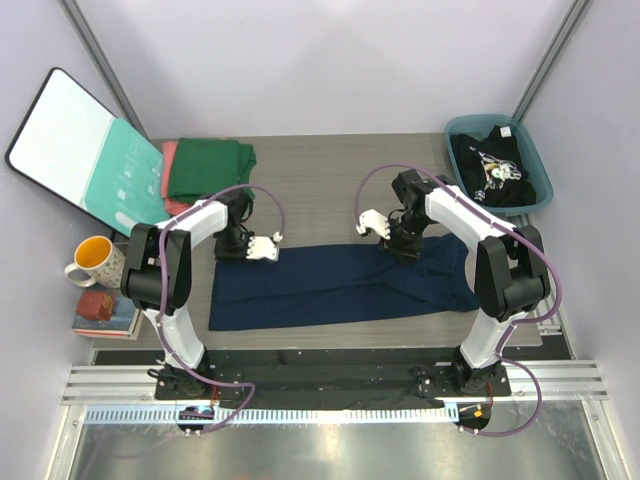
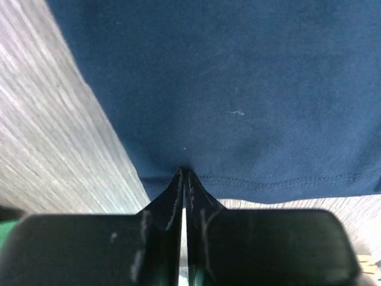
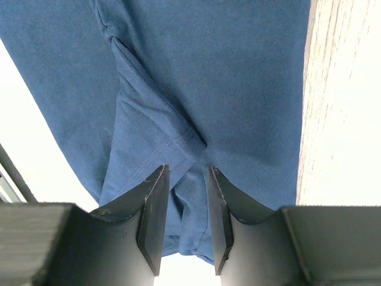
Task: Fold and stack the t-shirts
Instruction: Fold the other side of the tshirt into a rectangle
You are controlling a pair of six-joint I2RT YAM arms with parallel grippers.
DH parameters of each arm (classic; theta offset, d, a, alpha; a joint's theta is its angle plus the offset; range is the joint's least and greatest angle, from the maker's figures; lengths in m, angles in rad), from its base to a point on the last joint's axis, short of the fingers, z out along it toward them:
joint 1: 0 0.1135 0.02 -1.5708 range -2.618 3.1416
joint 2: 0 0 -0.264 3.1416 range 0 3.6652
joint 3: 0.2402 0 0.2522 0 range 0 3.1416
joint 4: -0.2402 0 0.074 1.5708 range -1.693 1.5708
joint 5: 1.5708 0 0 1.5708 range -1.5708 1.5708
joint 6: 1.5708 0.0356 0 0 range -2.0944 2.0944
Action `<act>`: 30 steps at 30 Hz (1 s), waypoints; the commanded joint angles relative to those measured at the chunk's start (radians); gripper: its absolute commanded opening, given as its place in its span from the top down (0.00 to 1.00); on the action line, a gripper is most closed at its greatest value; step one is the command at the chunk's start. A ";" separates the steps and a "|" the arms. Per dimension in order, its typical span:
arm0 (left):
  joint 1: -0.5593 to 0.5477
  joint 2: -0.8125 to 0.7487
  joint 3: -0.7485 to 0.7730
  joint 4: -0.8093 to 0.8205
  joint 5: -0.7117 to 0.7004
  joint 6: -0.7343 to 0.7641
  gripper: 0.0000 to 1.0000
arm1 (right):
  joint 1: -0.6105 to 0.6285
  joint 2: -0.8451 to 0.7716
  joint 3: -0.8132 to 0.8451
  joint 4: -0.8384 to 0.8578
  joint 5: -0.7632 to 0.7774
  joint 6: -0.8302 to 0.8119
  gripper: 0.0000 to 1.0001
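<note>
The navy blue t-shirt (image 1: pixel 340 285) lies as a long folded strip across the middle of the table. My left gripper (image 1: pixel 233 254) is at its far left corner, shut on the hem (image 2: pixel 268 182), as the left wrist view (image 2: pixel 184 173) shows. My right gripper (image 1: pixel 403 247) is at the shirt's far edge on the right. Its jaws (image 3: pixel 186 170) stand narrowly apart above a bunched fold of navy cloth (image 3: pixel 238 77). The dark green t-shirt (image 1: pixel 210 165) lies folded on the salmon-pink one (image 1: pixel 177 207) at the back left. The black printed t-shirt (image 1: pixel 497 168) is in a bin.
A teal bin (image 1: pixel 530 150) stands at the back right. The teal-and-white board (image 1: pixel 80 150) leans at the back left. A yellow-and-white mug (image 1: pixel 95 262) and books (image 1: pixel 105 312) sit off the left edge. Pale lavender walls close in on both sides.
</note>
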 commanded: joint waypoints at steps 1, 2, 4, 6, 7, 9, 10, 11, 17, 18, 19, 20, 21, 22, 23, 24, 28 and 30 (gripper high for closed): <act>-0.001 0.019 0.066 -0.039 -0.006 -0.005 1.00 | 0.008 -0.005 0.012 0.009 0.003 0.005 0.63; 0.000 0.020 0.076 -0.045 -0.020 -0.003 1.00 | 0.008 -0.003 0.012 0.009 0.004 0.005 0.63; 0.002 0.014 0.105 -0.056 -0.037 0.003 1.00 | 0.009 0.000 0.011 0.009 0.000 0.002 0.63; 0.005 0.010 0.126 -0.061 -0.038 0.006 1.00 | 0.011 0.006 0.009 0.009 -0.003 0.002 0.63; 0.005 0.008 0.149 -0.061 -0.037 0.004 1.00 | 0.012 0.011 0.009 0.009 -0.006 0.001 0.63; 0.005 0.009 0.174 -0.067 -0.032 0.001 1.00 | 0.015 0.024 0.009 0.009 -0.007 0.002 0.62; 0.005 0.014 0.179 -0.070 -0.031 0.000 1.00 | 0.018 0.029 0.009 0.011 -0.009 0.002 0.61; 0.005 0.016 0.180 -0.075 -0.031 0.000 1.00 | 0.020 0.034 0.011 0.009 -0.010 0.001 0.60; -0.003 0.019 0.139 -0.059 -0.032 -0.005 1.00 | 0.026 0.072 0.021 0.021 -0.015 -0.001 0.56; -0.004 0.017 0.125 -0.056 -0.032 -0.006 1.00 | 0.026 0.075 0.021 0.026 -0.012 -0.001 0.56; -0.007 0.019 0.120 -0.056 -0.031 -0.009 1.00 | 0.026 0.077 0.020 0.037 -0.010 -0.001 0.56; -0.012 0.017 0.116 -0.055 -0.029 -0.012 1.00 | 0.026 0.083 0.021 0.041 -0.006 -0.002 0.56; -0.014 0.019 0.111 -0.053 -0.025 -0.012 1.00 | 0.026 0.086 0.020 0.047 -0.003 -0.002 0.56; -0.015 0.020 0.110 -0.053 -0.025 -0.018 1.00 | 0.028 0.089 0.021 0.052 -0.001 -0.001 0.57; -0.020 0.020 0.110 -0.053 -0.025 -0.020 1.00 | 0.028 0.096 0.023 0.054 0.002 -0.001 0.62; -0.020 0.022 0.110 -0.050 -0.025 -0.022 1.00 | 0.029 0.098 0.026 0.054 0.003 -0.001 0.66; -0.021 0.028 0.116 -0.049 -0.028 -0.020 1.00 | 0.029 0.094 0.035 0.018 0.004 -0.015 0.99; -0.021 0.031 0.120 -0.047 -0.029 -0.019 1.00 | 0.031 0.080 0.052 -0.024 -0.006 -0.033 0.99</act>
